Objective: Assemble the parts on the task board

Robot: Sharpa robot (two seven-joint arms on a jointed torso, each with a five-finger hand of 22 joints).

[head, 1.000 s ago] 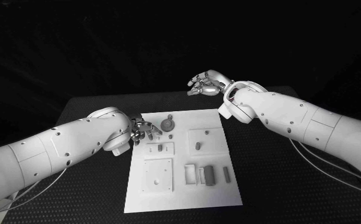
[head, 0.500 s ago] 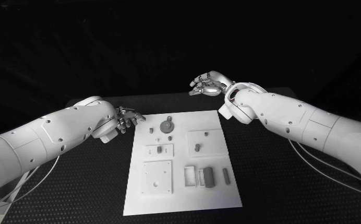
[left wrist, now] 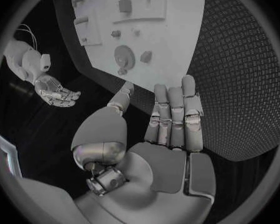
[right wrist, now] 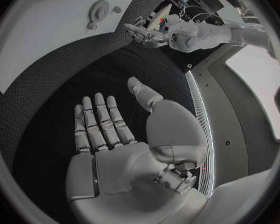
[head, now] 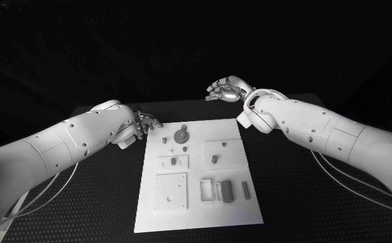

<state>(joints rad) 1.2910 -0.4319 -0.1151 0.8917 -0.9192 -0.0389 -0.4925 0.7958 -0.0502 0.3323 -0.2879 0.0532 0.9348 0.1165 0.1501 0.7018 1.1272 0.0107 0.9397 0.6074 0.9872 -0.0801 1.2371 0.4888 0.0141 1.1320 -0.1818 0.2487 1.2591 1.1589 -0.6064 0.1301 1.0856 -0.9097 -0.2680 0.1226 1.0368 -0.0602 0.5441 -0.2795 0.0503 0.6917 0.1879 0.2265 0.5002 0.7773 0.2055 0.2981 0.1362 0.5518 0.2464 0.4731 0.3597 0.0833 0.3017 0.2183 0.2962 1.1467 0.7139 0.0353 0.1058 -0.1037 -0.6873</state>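
Both my robot hands, left (head: 145, 122) and right (head: 225, 90), hover spread and empty off the task board (head: 233, 197), parts (head: 180, 136) apparently mostly unassembled.

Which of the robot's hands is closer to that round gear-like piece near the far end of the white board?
Left. The left hand hovers open just off the task board's edge beside the gear; the right hand hangs open farther off, beyond the board's far end.

From above, the left arm's white wrist hid only part of the silver left hand (head: 145, 122). The small grey parts (head: 225, 189) on the white rectangular task board (head: 237, 212) could be told apart. The black tabletop's (head: 310, 197) right side ran out of frame.
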